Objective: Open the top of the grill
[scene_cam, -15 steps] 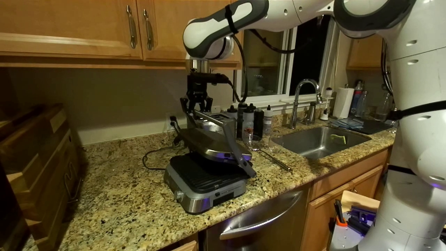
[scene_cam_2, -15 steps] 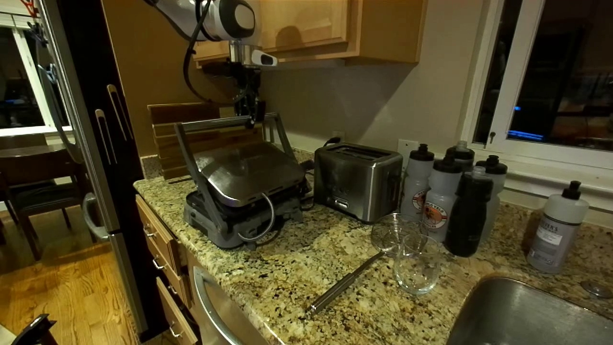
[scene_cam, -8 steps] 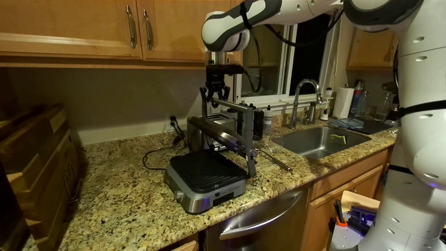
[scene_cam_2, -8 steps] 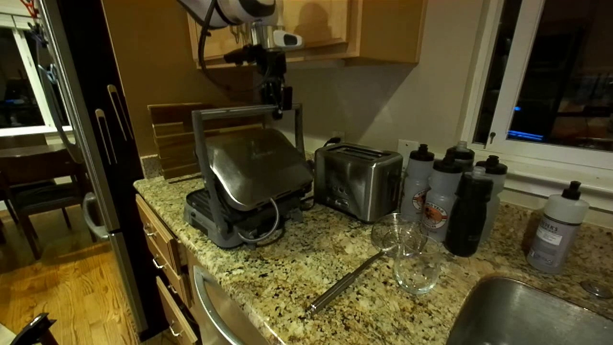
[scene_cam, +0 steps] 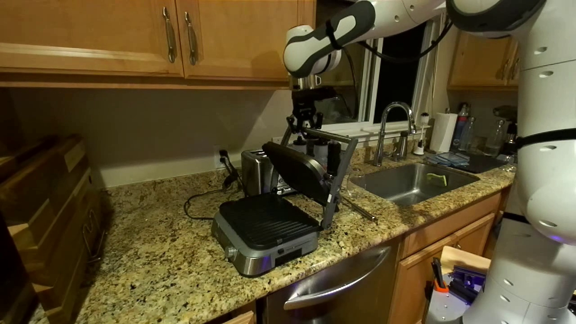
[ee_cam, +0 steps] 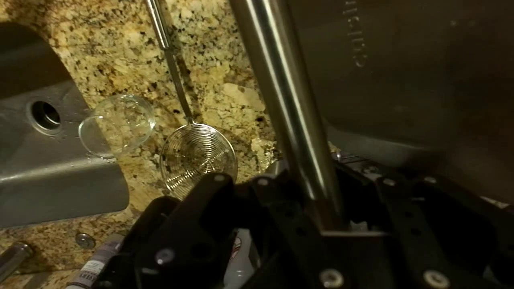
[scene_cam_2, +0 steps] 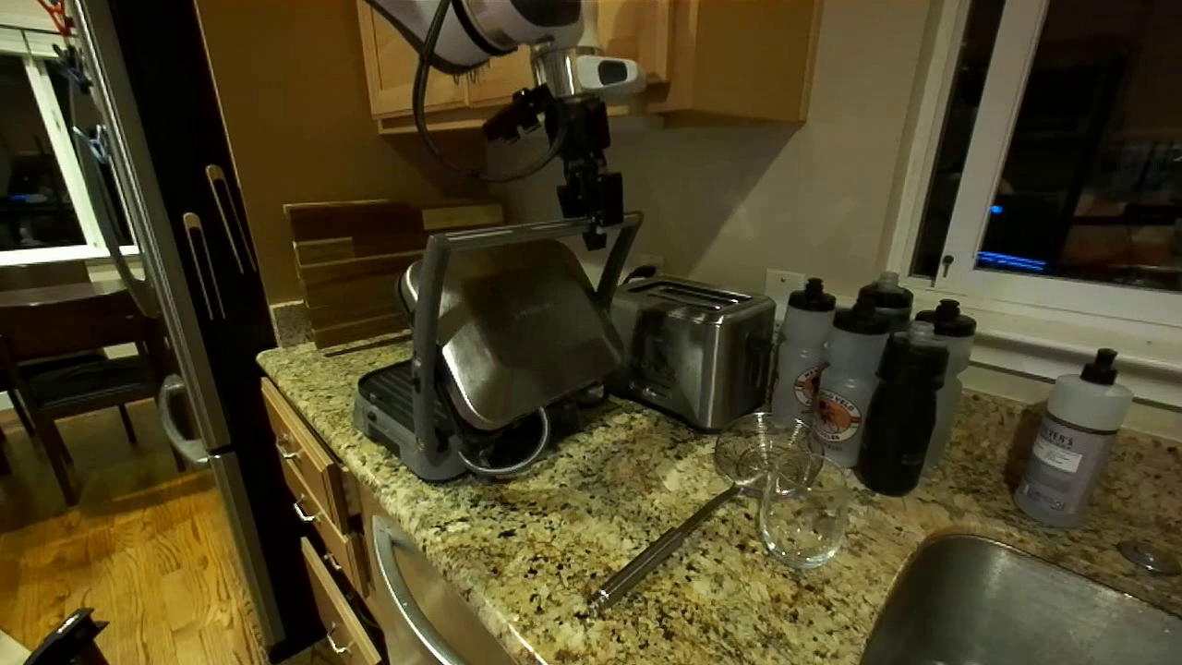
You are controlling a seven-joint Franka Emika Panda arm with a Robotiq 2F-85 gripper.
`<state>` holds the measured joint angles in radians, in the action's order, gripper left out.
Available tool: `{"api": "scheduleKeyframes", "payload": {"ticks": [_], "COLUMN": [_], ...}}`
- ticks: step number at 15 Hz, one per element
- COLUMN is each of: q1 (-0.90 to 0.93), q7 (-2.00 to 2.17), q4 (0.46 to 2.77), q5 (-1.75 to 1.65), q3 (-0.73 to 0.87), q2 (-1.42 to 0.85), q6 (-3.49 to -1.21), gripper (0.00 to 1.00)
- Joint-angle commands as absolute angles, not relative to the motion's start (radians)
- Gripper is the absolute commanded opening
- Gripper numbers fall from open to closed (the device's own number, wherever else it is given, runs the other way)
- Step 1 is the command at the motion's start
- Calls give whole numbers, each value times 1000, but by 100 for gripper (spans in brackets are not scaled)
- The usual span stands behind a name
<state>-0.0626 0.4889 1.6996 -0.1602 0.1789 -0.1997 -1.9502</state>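
Tipped further back than half a second ago, the top (scene_cam: 299,173) of the contact grill (scene_cam: 267,222) stands partly open near the toaster (scene_cam_2: 697,360). Its tubular handle (ee_cam: 285,92) runs crosswise through the gripper (scene_cam: 307,129), between the fingers, near the toaster end; they pinch it. Finishing likely means swinging that tubular handle on over, square to its long axis.

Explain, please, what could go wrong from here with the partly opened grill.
First, the black jointed fingers are closed on the straight silver metal bar handle that runs between them in the wrist view. It might slip away, and the flat squarish silver-grey lid, which is tilted, could drop onto the ridged black lower plate.
Second, the boxy stainless-steel toaster stands near the lid. Opening further might knock it; I cannot tell the gap.
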Motion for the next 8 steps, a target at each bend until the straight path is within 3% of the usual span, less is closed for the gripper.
{"api": "scheduleKeyframes", "payload": {"ticks": [1, 8], "q1": [-83, -92], "q7": [522, 521], "q4": [1744, 1773], "q5": [-204, -201], "q3": [194, 205], "q2": [-169, -179], "q6": [-1966, -1980], "gripper": [5, 5]}}
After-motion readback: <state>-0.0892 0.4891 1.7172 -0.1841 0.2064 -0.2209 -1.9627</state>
